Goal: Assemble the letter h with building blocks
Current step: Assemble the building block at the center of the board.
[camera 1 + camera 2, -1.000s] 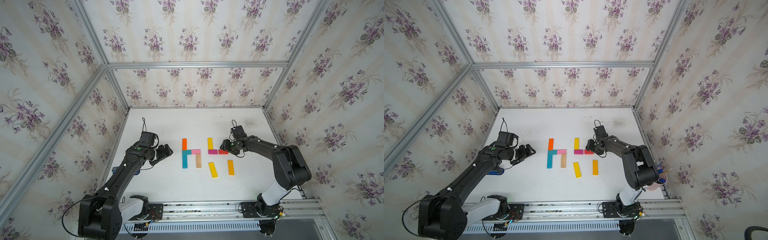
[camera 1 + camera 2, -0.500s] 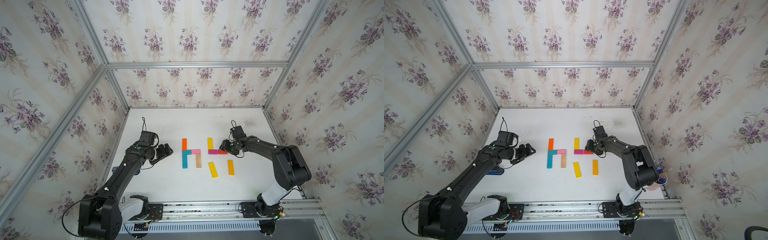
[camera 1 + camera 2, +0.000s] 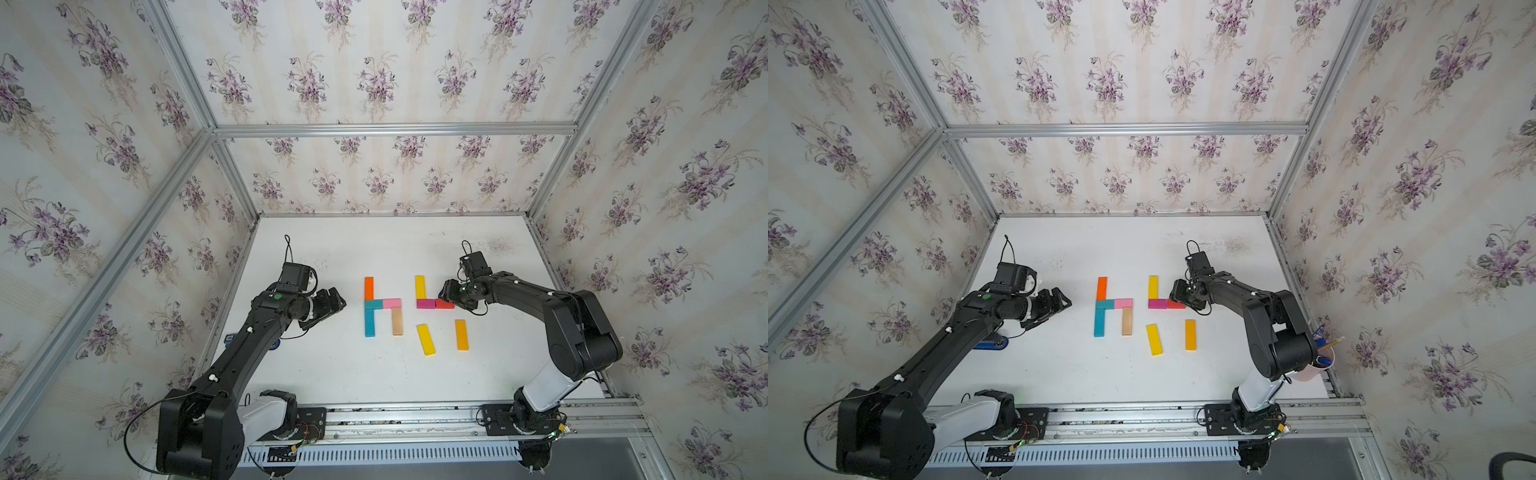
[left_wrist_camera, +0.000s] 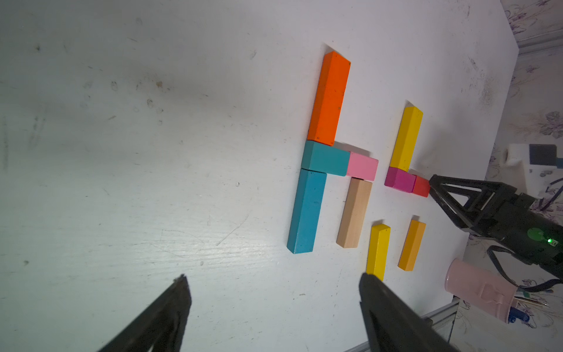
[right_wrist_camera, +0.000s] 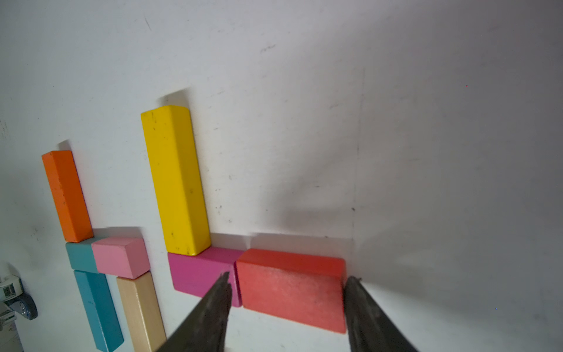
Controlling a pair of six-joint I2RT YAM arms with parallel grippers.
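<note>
Ten blocks point(image 3: 369, 288) (five form h).

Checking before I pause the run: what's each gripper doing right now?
Left gripper: open, empty, hovering beside the finished h.
Right gripper: jaws around the red block; whether they grip it cannot be told.

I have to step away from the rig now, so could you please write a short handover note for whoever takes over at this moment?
Left gripper: open, empty, off to the side of the blocks.
Right gripper: jaws astride the red block; whether it is clamped cannot be told.
Done: first h, made of the orange block, two teal blocks, the pink block and the plain wood block.
Second h, partly built: upright yellow block, with the magenta block and the red block as crossbar.
Left: the loose yellow block and the amber block lie apart below; they probably become the two legs.
</note>
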